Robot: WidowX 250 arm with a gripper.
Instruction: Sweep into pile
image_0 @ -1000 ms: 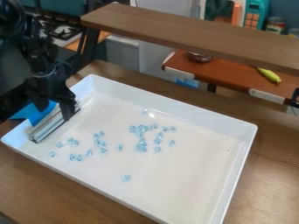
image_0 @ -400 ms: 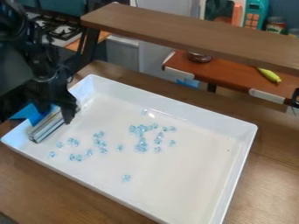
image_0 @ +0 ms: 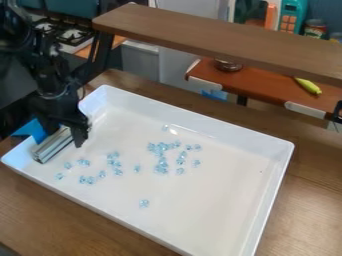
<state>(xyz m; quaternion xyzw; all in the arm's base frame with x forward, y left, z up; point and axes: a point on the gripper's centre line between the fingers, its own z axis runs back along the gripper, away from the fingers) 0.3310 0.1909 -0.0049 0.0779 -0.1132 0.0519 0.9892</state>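
Showing, by judgement, the setting-up step of a sweep, with the beads (image_0: 161, 162) still to be gathered. Observe the loose scatter across the left and middle of the white tray (image_0: 214, 210), including a thicker cluster near the centre, a lone bead (image_0: 143, 203) toward the near side and another bead (image_0: 165, 128) close to the far wall. See at the tray's left end a metal-edged sweeper (image_0: 50, 150), lying aslant inside the wall, beside a blue piece (image_0: 27, 130). Note the gripper (image_0: 65, 136) over the sweeper, spread rather than pressed together, with one jaw near the blue piece and the other in front of the metal edge; to be read as straddling, without any firm pinch to confirm. Calling next, in all likelihood, for closing securely on the sweeper, then drawing its edge low across the tray floor to push the nearest beads toward the central cluster. Likely to need more than one pass, given the outlying beads. Regarding pose, note the black arm (image_0: 57, 75) entering from the upper left, bent above the tray's left corner and pointing steeply downward to the gripper.
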